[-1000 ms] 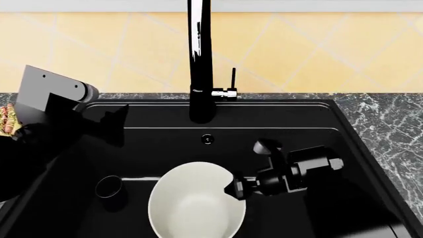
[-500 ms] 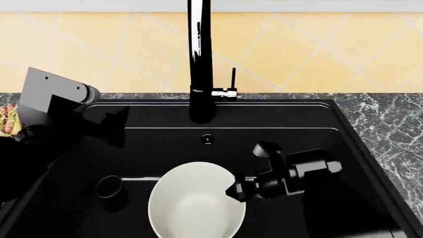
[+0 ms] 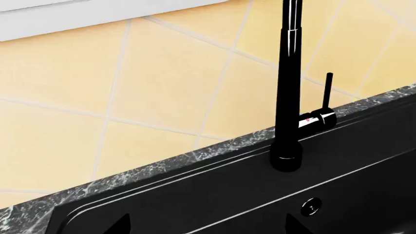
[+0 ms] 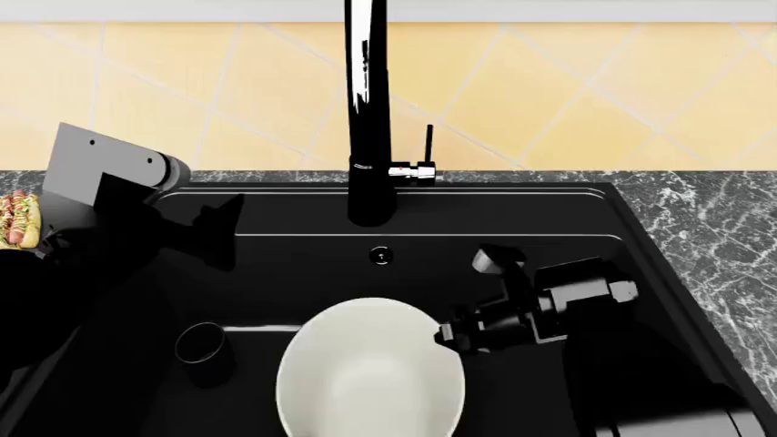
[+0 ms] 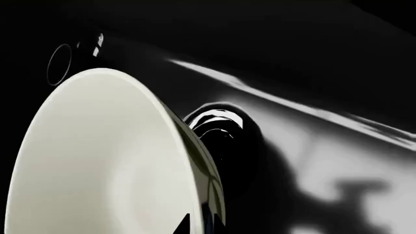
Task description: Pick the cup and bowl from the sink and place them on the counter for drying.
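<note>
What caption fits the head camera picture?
Right gripper at the white bowl's rim in the black sink, cup nearby.

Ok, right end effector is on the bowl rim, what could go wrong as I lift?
1. The right end effector seems to pinch only the thin rim of the bowl; a big bowl held at one edge may swing or slip out.
2. The cup stands close beside the bowl in the sink; a swinging bowl could tip it.
3. The faucet rises above the sink; a high lift could hit it.
</note>
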Motion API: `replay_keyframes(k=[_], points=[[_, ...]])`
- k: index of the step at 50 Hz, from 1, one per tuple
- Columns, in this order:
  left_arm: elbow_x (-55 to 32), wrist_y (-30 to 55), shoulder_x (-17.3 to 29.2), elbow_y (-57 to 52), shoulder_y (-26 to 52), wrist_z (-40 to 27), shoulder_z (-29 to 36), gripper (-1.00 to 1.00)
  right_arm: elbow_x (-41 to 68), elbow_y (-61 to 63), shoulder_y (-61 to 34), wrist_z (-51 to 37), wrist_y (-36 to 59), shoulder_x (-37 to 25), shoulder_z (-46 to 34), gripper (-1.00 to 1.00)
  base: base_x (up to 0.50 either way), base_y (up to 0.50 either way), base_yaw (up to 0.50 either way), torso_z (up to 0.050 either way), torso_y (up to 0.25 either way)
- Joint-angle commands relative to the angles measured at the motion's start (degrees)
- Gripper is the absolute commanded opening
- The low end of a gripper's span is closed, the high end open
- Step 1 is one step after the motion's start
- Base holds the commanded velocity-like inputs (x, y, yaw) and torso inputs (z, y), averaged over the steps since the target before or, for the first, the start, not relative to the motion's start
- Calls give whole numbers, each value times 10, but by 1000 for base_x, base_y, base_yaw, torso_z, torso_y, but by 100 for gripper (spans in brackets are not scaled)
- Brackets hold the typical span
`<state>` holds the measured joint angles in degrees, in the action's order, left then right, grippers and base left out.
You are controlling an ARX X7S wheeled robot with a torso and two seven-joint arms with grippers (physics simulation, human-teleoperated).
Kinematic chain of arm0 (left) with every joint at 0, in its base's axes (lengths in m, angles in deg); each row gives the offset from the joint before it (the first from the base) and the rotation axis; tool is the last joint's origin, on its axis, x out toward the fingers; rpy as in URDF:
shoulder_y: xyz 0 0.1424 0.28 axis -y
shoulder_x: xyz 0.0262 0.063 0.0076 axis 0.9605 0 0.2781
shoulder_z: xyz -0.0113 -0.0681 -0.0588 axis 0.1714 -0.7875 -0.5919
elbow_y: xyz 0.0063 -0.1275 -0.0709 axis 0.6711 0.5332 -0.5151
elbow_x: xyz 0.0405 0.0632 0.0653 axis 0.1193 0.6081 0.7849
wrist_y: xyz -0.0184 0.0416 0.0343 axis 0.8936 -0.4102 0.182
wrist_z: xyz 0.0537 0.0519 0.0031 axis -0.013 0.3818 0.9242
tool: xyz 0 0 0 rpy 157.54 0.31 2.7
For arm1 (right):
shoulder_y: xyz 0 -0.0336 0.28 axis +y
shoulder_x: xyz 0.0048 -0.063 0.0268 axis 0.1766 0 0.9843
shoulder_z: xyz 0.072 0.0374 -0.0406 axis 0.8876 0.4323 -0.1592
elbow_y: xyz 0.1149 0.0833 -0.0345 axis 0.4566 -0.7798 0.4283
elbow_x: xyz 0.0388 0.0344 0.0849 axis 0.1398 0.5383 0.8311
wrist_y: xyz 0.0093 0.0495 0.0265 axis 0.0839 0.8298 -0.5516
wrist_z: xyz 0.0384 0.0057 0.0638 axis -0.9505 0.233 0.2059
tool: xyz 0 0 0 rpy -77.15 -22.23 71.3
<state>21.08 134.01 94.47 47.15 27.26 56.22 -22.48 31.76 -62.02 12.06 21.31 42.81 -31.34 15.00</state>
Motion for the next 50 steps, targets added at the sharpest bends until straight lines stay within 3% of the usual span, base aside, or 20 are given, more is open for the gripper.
replay_keyframes(k=[1, 6, 13, 27, 29, 32, 34, 35, 39, 50], points=[[1, -3, -2, 2, 3, 0, 3, 100, 4, 20, -22, 18, 15, -7, 0, -100, 0, 0, 0, 0, 0], [-3, -5, 2, 1, -1, 3, -1, 100, 7, 202, 21, 26, 131, -31, 0, -100, 0, 0, 0, 0, 0], [-2, -9, 5, 2, -3, 7, -1, 100, 10, 363, 46, 33, 248, -59, 0, -100, 0, 0, 0, 0, 0], [0, -12, -5, 3, 4, 2, 7, 100, 37, 524, 42, 45, 378, -106, -30, -100, 0, 0, 0, 0, 1], [2, -15, -6, 5, 2, 3, 9, 100, 108, 518, 31, -15, 378, -122, -38, -100, 0, 0, 0, 0, 0], [0, -17, -4, 3, -1, 4, 5, 100, 365, 516, 9, -234, 377, -177, -63, -100, 0, 0, 0, 0, 0], [1, -19, -5, 4, -3, 3, 6, 100, 459, 514, -2, -323, 377, -196, -66, -100, 0, 0, 0, 0, 0], [-11, -26, 27, 2, -20, 27, -19, 100, 496, 513, -9, -355, 377, -204, -69, -100, 0, 0, 0, 0, 0], [-2, -22, 3, 4, -6, 9, -1, 100, 606, 513, -31, -448, 377, -230, -87, -100, 0, 0, 0, 0, 0], [-9, -21, 8, 1, -5, 8, -8, 100, 874, 520, -100, -659, 374, -305, -194, -100, 0, 0, 0, 0, 0]])
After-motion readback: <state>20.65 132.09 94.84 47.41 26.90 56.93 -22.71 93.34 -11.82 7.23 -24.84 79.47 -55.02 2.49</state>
